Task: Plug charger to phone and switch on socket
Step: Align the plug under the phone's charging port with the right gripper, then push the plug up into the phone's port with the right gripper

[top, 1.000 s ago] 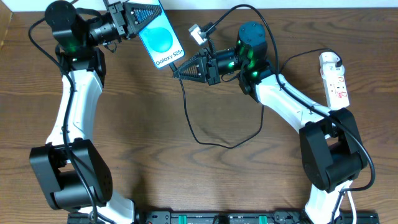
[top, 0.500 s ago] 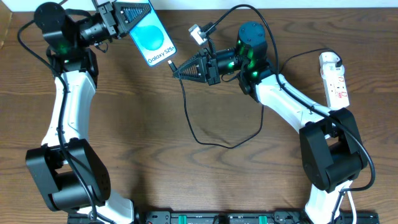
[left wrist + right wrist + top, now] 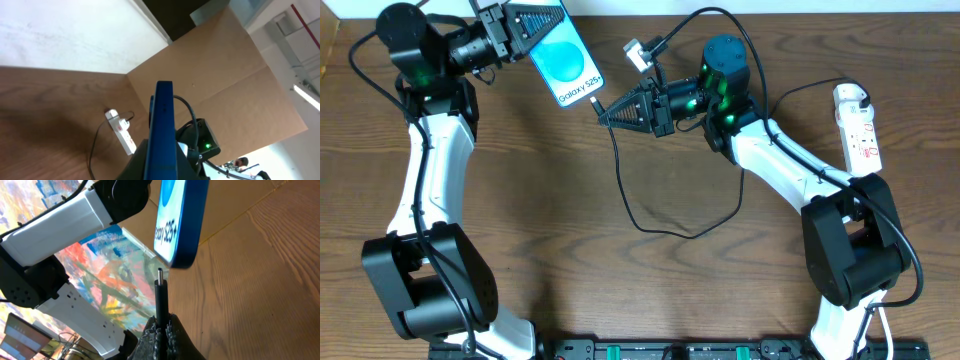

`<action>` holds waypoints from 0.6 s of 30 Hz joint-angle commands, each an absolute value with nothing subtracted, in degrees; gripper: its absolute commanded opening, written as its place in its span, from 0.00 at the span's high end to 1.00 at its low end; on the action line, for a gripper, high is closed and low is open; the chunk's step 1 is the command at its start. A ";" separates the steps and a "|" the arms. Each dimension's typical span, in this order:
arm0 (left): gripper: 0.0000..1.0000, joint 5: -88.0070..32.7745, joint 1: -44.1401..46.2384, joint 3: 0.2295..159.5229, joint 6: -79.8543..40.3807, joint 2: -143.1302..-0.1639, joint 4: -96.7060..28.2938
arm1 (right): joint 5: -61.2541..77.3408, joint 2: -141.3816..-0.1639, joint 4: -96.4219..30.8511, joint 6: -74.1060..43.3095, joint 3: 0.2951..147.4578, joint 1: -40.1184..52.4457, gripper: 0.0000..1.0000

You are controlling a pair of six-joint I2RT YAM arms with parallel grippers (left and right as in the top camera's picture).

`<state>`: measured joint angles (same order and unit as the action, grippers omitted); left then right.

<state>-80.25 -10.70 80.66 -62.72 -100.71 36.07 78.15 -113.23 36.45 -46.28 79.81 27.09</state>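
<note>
The phone [image 3: 565, 66] is thin and long, with a bright blue screen. It has a lighter blue circle and the dark words "Galaxy S25+" on it. Its screen faces up, and it sits tilted at the far side of the table [image 3: 540, 220], a bit left of the middle. The left gripper [image 3: 552, 18] is squeezed tight on the phone's far end.

The charger [image 3: 625, 190] is a long thin black wire. It lies in a big loop on the table in the middle. Its small black plug sticks out sideways from the right gripper [image 3: 610, 113], which is pinched tight on it. In the right wrist view the metal tip is very near the phone's bottom edge, but it is not in the phone.

The socket [image 3: 858, 125] is a thin white strip with red marks. It lies flat at the far right of the table, well apart from both grippers. A black cord runs from it.

Count them: one phone, one charger, one socket. There are two arms and two grippers, and each gripper holds one thing.
</note>
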 commanded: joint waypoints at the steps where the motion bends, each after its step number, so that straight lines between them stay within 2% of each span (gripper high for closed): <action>1: 0.92 -80.53 -10.35 81.10 -61.06 -99.68 35.57 | 78.13 -113.38 36.42 -46.24 80.29 27.53 0.99; 18: 0.93 -78.56 -8.56 81.10 -61.69 -99.68 35.62 | 78.04 -113.38 36.42 -46.22 80.29 27.42 0.99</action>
